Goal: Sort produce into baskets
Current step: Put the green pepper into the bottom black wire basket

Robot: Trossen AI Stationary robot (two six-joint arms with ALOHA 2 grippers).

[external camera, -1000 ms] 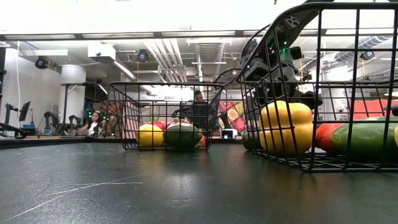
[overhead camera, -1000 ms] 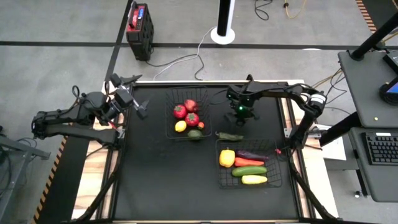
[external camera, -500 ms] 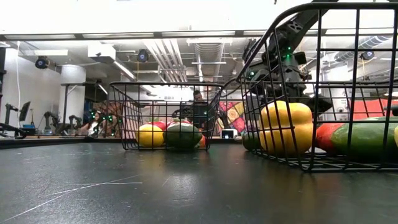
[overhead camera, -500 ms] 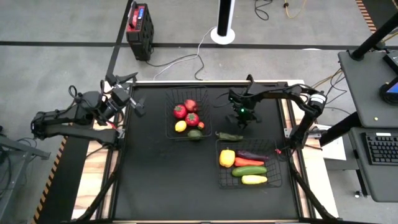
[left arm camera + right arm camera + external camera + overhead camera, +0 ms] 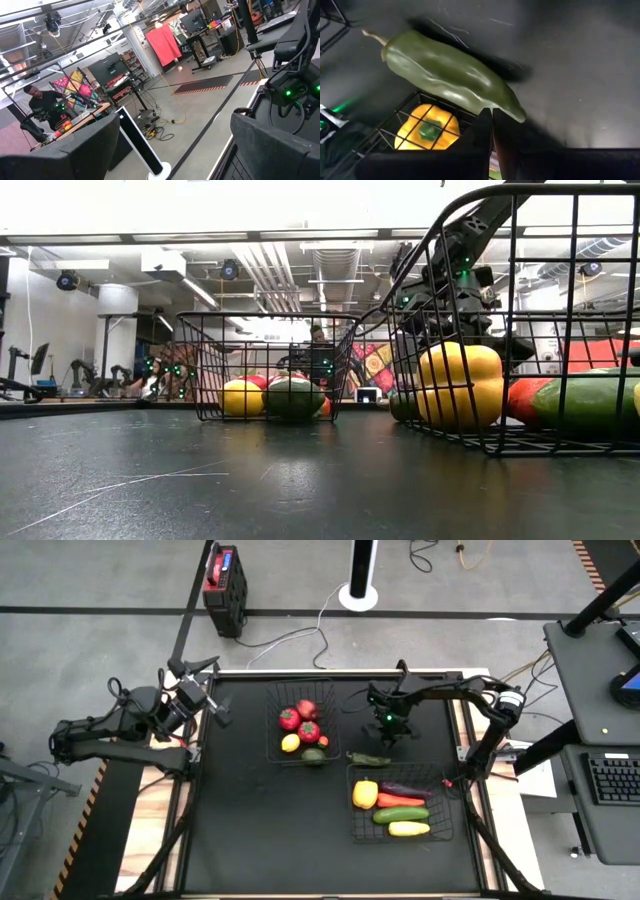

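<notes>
A yellow pepper [image 5: 459, 385] lies inside the near basket [image 5: 545, 320].

Bright overhead room light; soft shadow under the long green pepper [image 5: 450, 75]; nearest black wire-grid basket [image 5: 500, 320] slightly blurred.

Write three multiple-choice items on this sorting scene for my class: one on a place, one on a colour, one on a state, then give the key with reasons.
1. Where does the green pepper lie?
A. On the mat between the two baskets
B. In the right gripper
C. Inside the far basket

2. What colour is the bell pepper in the near basket?
A. Red
B. Yellow
C. Purple

3. How are the right gripper's fingers?
A. Wide open
B. Shut on the pepper
C. Shut, empty

Key: A, the high view shows it on bare mat outside both; B, it is yellow in every view; C, the right wrist view shows fingers pressed together, holding nothing.
</notes>
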